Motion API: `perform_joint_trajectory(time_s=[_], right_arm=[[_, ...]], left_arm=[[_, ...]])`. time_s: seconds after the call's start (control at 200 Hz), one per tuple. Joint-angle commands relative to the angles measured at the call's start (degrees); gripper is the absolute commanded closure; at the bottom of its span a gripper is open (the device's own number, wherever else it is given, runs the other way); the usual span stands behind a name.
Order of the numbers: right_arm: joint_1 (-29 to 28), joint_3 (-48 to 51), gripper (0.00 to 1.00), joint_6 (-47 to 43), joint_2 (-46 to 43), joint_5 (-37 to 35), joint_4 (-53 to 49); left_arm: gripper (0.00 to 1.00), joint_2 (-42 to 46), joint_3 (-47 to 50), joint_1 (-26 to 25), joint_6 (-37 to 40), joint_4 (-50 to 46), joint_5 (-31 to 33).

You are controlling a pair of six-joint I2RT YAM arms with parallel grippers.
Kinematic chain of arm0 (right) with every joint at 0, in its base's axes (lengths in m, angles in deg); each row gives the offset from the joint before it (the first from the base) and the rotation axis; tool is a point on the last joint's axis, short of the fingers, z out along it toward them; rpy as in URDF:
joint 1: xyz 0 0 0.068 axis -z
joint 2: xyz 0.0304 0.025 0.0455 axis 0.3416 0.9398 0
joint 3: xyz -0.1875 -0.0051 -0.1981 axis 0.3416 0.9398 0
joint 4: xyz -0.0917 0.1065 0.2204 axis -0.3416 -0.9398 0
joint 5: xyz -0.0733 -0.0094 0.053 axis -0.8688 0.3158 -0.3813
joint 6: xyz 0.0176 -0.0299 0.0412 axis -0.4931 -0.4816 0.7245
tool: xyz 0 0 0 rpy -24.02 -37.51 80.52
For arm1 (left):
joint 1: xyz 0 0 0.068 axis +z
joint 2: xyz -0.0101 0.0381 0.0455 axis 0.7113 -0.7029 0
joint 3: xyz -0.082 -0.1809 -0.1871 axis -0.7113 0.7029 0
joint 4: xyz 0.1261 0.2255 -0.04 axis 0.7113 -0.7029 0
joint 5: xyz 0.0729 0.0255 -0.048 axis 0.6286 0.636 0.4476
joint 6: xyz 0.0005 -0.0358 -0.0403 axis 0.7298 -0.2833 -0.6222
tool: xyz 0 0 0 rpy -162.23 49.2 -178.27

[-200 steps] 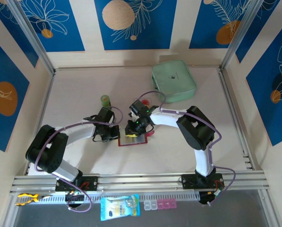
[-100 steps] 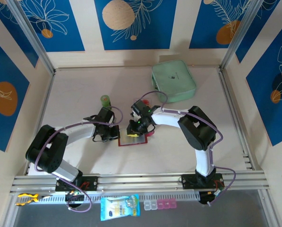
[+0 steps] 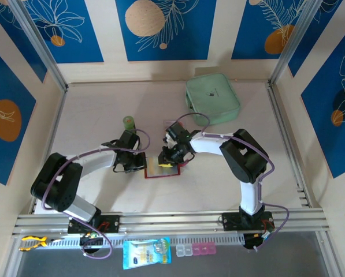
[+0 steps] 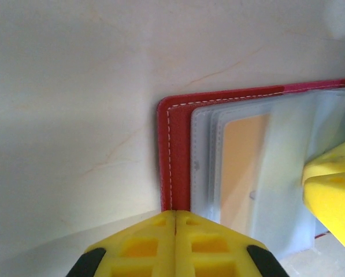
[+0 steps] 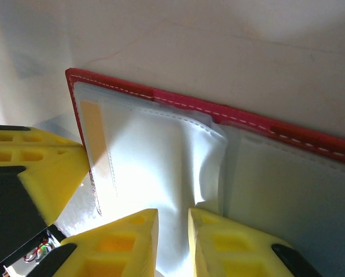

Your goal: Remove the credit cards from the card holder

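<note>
right gripper point(image 5: 172, 231) edged rightward mid-frame, part open over clear sleeve point(image 5: 160, 150); left gripper point(image 4: 175, 222), clenched, pins card holder point(image 4: 175, 150); tugging sleeve, not credit card point(image 4: 241, 167), risks tearing.

Left wrist view: the card holder point(image 4: 178, 156) runs off the picture's right edge, and my left gripper point(image 4: 175, 222), fingers pressed together, covers part of its border. Clouded sleeves veil the orange card point(image 4: 241, 167). Right wrist view: that card appears as a strip, the rest lost in glare. The pale sleeve point(image 5: 160, 167) passes between the fingers of my right gripper point(image 5: 172, 231); contents there indeterminate.
</note>
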Motion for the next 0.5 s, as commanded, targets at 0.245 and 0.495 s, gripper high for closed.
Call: perform_joint_trajectory(time_s=[0.245,0.495], right_arm=[[1.61,4.7,0.78,-0.44,-1.62,5.49,5.08],[2.55,7.28,0.77,0.72,-1.59,7.4,8.94]], left_arm=[[0.81,3.93,-0.55,-0.2,-4.67,4.21,-5.56],[0.72,0.43,0.67,-1.49,-8.62,10.28,-9.5]])
